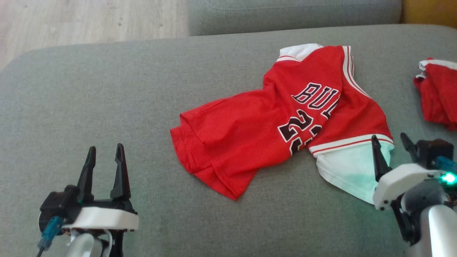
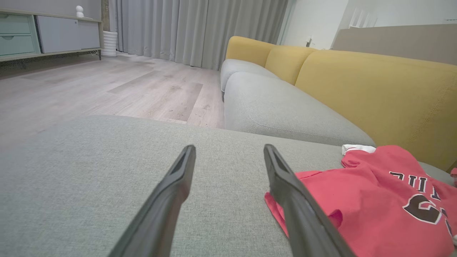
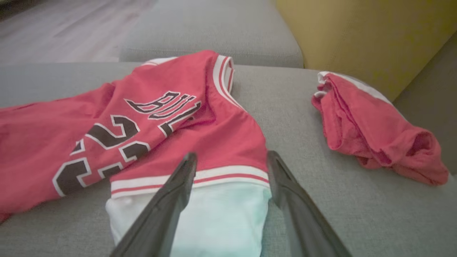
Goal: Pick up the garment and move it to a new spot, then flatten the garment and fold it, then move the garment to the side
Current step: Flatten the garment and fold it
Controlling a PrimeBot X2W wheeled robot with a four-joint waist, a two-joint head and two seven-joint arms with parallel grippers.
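**A:** The jersey [image 1: 271, 125] is down on the grey cushion [image 1: 107, 89], right of centre in the head view. It's red and rumpled, not flat. The dark lettering and number face up, with a crease running through them.

**B:** And the hem?

**A:** It points toward the lower left, bunched into a couple of folds. One white sleeve [image 1: 350, 171] sticks out at the lower right, spread on the cushion.

**B:** The right gripper [image 1: 388, 136] is right there at that sleeve. What are its fingers doing?

**A:** They're spread wide, released. In its wrist view they frame the white cloth and the striped trim above it. Nothing is pinched between them, and I can't tell if a tip touches the fabric.

**B:** And the left gripper [image 1: 106, 147]?

**A:** It's at the lower left, well apart from the jersey, over bare cushion. Its fingers are apart too, holding nothing. In its wrist view the hem lies just beyond the right-hand finger.

**B:** There's something else red at the far right.

**A:** A red bundle [image 1: 439, 92] with white trim, crumpled, apart from the jersey and close to the yellow backrest [image 3: 357, 32]. Wood floor [image 1: 71, 21] shows past the cushion's far edge.
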